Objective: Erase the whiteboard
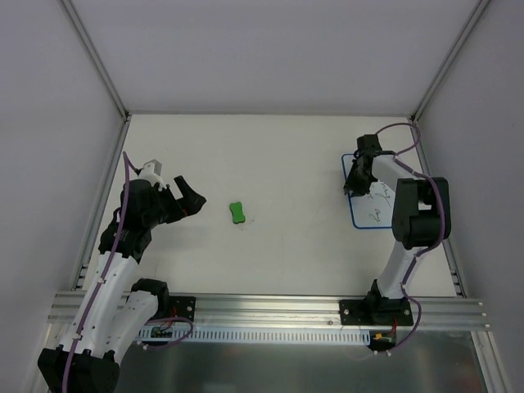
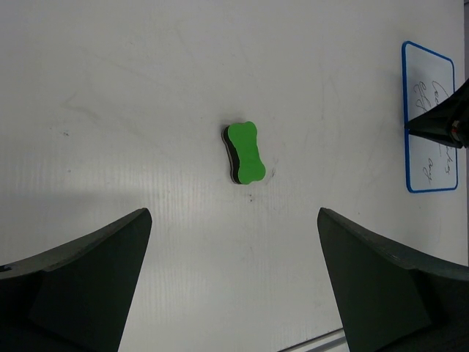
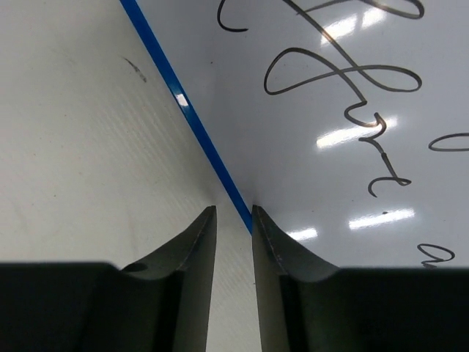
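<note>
Over by the right edge of the bench (image 1: pixel 295 155) we have the whiteboard (image 1: pixel 370 211) (image 2: pixel 431 158) (image 3: pixel 330 95), lying flat, blue-bordered, with dark handwriting (image 3: pixel 344 81) looping across its face. The right gripper (image 1: pixel 354 187) (image 3: pixel 233 213) is down on the board's left edge with its jaws drawn to a narrow slit. One finger sits over the bench and the other over the board, and the blue border runs straight into the gap. Whether they truly pinch that edge we cannot tell. From above, the right arm's bulky forearm hangs over the board's near right corner and hides part of the writing. On the left side, the left gripper (image 1: pixel 176 187) (image 2: pixel 234 213) hangs spread wide, gripping nothing. Ahead of it, left of the bench's middle, lies the green eraser (image 1: pixel 237 213) (image 2: pixel 245 152), apart from both fingers, with bare bench between it and the board
</note>
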You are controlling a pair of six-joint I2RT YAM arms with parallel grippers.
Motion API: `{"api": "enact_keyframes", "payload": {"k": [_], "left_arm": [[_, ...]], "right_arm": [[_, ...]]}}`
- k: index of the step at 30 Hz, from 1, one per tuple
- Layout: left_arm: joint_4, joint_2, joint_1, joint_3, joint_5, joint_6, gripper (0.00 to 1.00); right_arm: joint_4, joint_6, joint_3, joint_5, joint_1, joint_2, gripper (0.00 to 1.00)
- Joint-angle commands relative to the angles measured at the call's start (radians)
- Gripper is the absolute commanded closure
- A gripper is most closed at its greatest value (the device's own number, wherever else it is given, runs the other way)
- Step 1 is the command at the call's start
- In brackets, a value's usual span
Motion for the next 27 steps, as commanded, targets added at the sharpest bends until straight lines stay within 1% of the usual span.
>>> {"api": "enact_keyframes", "payload": {"k": [1, 3, 7, 10, 13, 14, 16, 17, 20, 24, 27], "left_arm": [[0.002, -0.002, -0.009, -0.002, 0.017, -0.009, 0.01], [0.003, 0.004, -0.009, 0.001, 0.016, -0.008, 0.01], [0.005, 0.019, -0.009, 0.007, 0.014, -0.005, 0.01], [0.003, 0.030, -0.009, 0.012, 0.017, -0.002, 0.01], [0.003, 0.026, -0.009, 0.013, 0.020, 0.000, 0.01], [0.005, 0.022, -0.009, 0.013, 0.020, 0.000, 0.01], [0.000, 0.018, -0.009, 0.009, 0.022, 0.000, 0.01], [0.002, 0.013, -0.009, 0.006, 0.027, 0.000, 0.01], [-0.001, 0.004, -0.009, -0.005, 0.030, -0.002, 0.01], [-0.005, -0.002, -0.009, -0.014, 0.031, -0.005, 0.01], [-0.005, 0.002, -0.009, -0.014, 0.031, -0.009, 0.01]], "right_arm": [[-0.038, 0.004, 0.005, -0.053, 0.048, 0.025, 0.73], [-0.047, -0.016, 0.010, -0.043, 0.094, 0.017, 0.76], [-0.052, 0.003, 0.014, -0.091, 0.197, 0.020, 0.76], [-0.050, 0.019, 0.040, -0.120, 0.349, 0.066, 0.77], [-0.050, 0.038, 0.091, -0.161, 0.449, 0.110, 0.78], [-0.049, 0.039, 0.108, -0.168, 0.520, 0.139, 0.78], [-0.050, 0.041, 0.163, -0.177, 0.590, 0.167, 0.77], [-0.052, 0.044, 0.183, -0.183, 0.651, 0.180, 0.77], [-0.050, 0.050, 0.269, -0.221, 0.737, 0.224, 0.77], [-0.050, 0.046, 0.358, -0.220, 0.777, 0.226, 0.76], [-0.050, 0.018, 0.370, -0.159, 0.763, 0.152, 0.73]]}}
